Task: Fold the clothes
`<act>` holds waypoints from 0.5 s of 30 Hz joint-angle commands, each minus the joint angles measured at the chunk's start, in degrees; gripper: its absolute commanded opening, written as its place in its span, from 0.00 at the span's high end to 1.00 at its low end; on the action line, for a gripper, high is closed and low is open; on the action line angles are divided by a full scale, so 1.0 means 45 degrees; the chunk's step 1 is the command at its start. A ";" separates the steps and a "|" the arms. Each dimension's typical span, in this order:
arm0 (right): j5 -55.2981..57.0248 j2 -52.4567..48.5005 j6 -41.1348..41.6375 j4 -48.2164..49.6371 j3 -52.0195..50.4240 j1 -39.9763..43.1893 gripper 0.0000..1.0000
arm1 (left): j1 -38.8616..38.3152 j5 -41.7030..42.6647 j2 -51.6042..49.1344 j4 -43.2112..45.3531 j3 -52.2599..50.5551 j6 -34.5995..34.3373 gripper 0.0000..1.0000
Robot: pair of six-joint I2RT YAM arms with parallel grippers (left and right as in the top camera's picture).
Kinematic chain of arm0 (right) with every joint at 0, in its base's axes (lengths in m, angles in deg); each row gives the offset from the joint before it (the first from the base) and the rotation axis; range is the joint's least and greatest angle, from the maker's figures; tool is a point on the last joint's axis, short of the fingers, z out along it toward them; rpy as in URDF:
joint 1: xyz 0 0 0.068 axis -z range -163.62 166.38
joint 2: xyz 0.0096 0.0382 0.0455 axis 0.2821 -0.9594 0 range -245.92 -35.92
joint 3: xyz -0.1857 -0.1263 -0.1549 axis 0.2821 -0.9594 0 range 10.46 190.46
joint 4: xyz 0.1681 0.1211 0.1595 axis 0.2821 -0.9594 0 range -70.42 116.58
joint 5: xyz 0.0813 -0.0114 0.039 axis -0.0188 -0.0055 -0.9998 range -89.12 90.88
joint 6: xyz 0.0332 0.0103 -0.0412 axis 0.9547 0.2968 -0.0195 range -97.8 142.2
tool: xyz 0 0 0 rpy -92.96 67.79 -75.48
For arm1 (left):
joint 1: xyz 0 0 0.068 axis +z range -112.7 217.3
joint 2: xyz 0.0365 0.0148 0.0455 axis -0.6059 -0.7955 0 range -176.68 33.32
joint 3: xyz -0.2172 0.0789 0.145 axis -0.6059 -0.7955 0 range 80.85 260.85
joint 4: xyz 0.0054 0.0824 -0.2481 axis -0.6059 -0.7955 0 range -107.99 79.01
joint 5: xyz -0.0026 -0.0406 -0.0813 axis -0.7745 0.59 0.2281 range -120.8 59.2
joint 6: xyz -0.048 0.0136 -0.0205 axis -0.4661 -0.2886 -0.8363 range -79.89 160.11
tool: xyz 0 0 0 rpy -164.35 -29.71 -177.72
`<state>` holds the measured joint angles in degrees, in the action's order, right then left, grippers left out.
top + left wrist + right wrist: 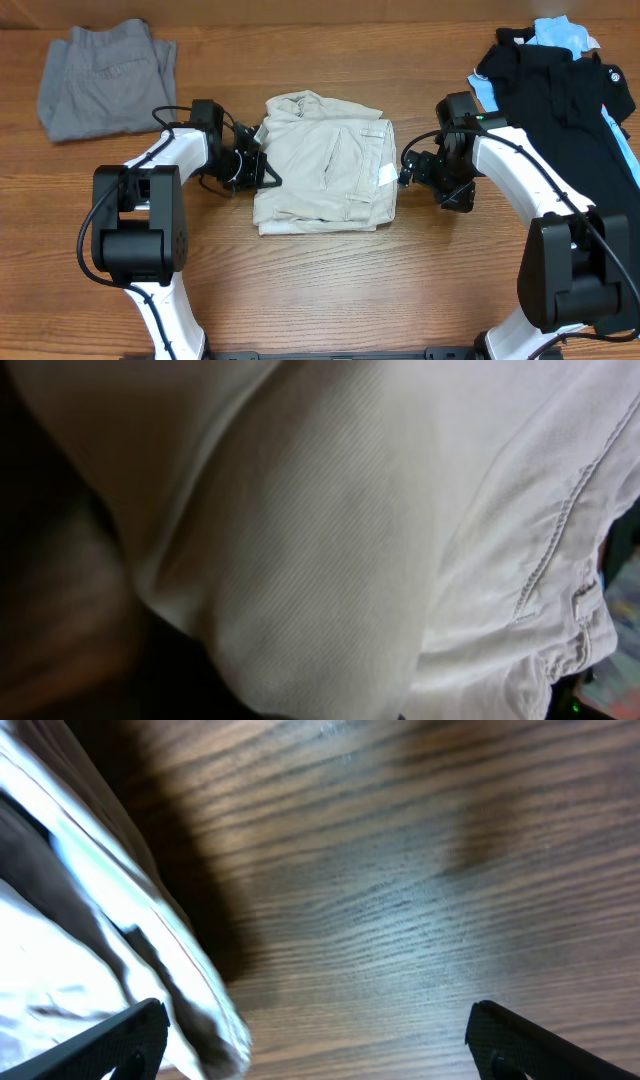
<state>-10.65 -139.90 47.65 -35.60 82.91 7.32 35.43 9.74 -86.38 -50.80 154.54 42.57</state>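
Folded beige pants lie in the middle of the table. My left gripper is at their left edge, jaws closed on the cloth. The left wrist view is filled by beige fabric with a stitched seam, and its fingers are hidden there. My right gripper is just off the pants' right edge. In the right wrist view it is open and empty over bare wood, with the pants' edge by its left finger.
Folded grey shorts lie at the back left. A pile of black and light blue clothes lies at the back right, under and beside my right arm. The table is brown wood.
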 commanded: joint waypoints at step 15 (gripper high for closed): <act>0.0457 0.0272 -0.0146 -0.0816 0.0223 -0.0044 0.00 | 0.0034 -0.6581 -0.0209 0.2045 0.4605 0.0597 0.96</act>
<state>-9.16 -139.90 47.46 -38.96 82.91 7.32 35.32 -14.33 -87.03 -43.83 173.21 43.14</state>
